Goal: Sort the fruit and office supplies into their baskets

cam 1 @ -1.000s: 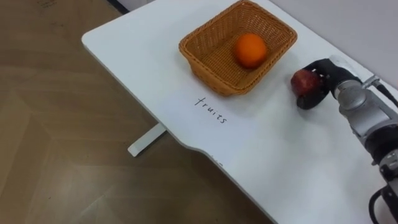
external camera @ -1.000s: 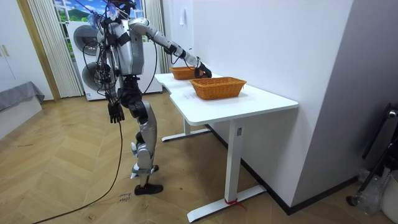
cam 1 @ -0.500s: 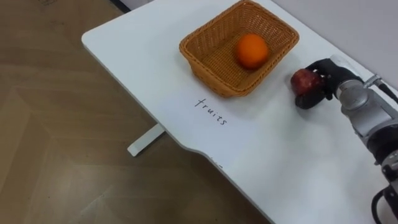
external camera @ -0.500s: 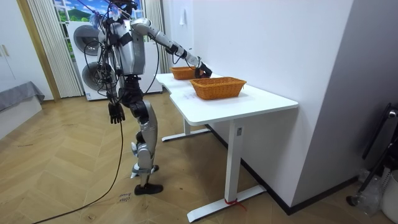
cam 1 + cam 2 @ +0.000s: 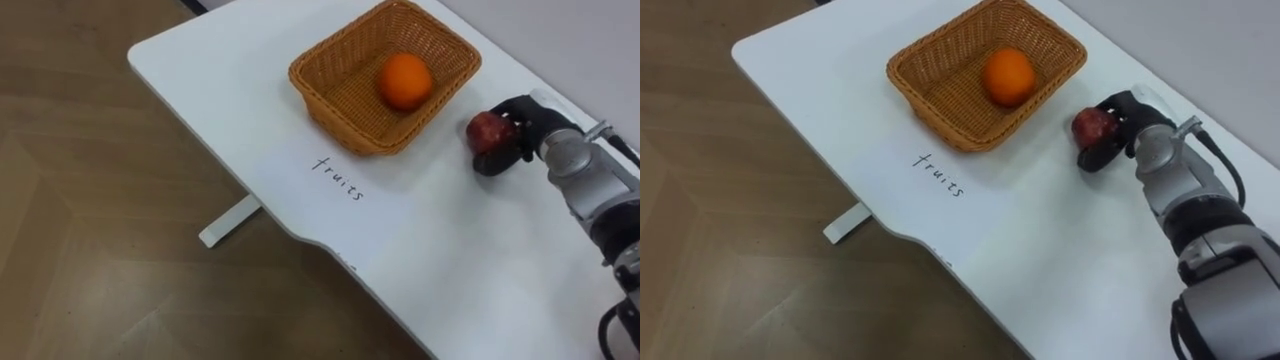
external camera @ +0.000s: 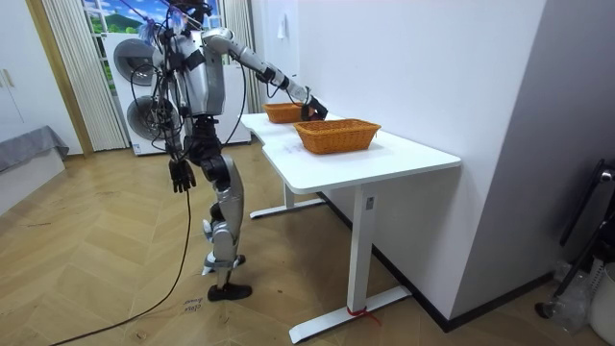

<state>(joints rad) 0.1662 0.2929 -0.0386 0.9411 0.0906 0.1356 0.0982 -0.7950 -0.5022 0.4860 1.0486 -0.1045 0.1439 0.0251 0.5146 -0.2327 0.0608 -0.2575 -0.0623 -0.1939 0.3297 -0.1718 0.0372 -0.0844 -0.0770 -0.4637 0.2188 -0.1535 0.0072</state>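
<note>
Apple (image 5: 487,130) sits clasped in the curled fingers (image 5: 492,165) of the right hand (image 5: 523,125), just beside the right rim of the basket (image 5: 340,125). Bare worktop (image 5: 450,260) spreads from there toward the near edge.

- Just one bit of writing to read: the word "fruits" (image 5: 338,178), all lowercase, handwritten in thin dark pen.
- It's written on a white sheet of paper lying on the white tabletop (image 5: 215,85).
- It sits just beside the wicker basket (image 5: 322,98), between the basket and the tabletop's near edge, slanting down to the right.
</note>
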